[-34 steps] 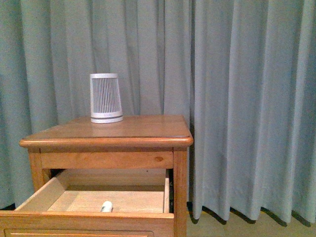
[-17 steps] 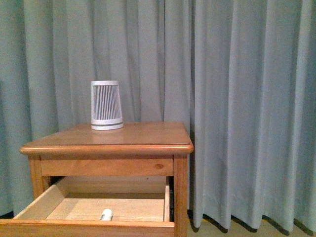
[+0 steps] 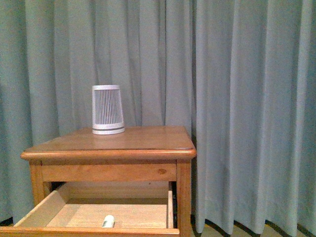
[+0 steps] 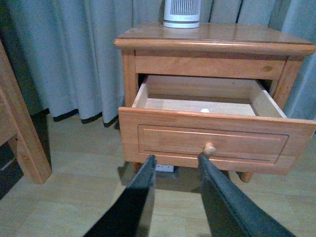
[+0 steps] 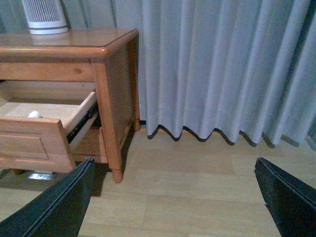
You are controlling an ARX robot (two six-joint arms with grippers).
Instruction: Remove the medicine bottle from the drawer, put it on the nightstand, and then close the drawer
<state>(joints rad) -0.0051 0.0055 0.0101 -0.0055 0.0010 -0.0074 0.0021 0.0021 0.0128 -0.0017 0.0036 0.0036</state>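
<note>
The orange-brown nightstand (image 3: 108, 148) stands before the curtain with its upper drawer (image 3: 54, 210) pulled open. The tiny white medicine bottle (image 3: 107, 221) lies on the drawer's pale floor near the front. It also shows in the left wrist view (image 4: 204, 110) and the right wrist view (image 5: 33, 114). My left gripper (image 4: 175, 158) is open and empty, low in front of the drawer front (image 4: 212, 143), just below its round knob (image 4: 210, 149). My right gripper (image 5: 174, 165) is wide open and empty over the floor, right of the nightstand (image 5: 116, 89). Neither gripper shows in the front view.
A white tapered device with grey slats (image 3: 107, 109) stands on the nightstand top at the back left. Grey-green curtains (image 3: 247, 113) hang behind and to the right. A wooden bed post (image 4: 19, 133) stands left of the nightstand. Pale wood floor (image 5: 197, 187) lies to the right.
In the front view the nightstand, device and drawer have slid downward in the picture, so the camera has risen. The bottle lies in the same spot in the drawer.
</note>
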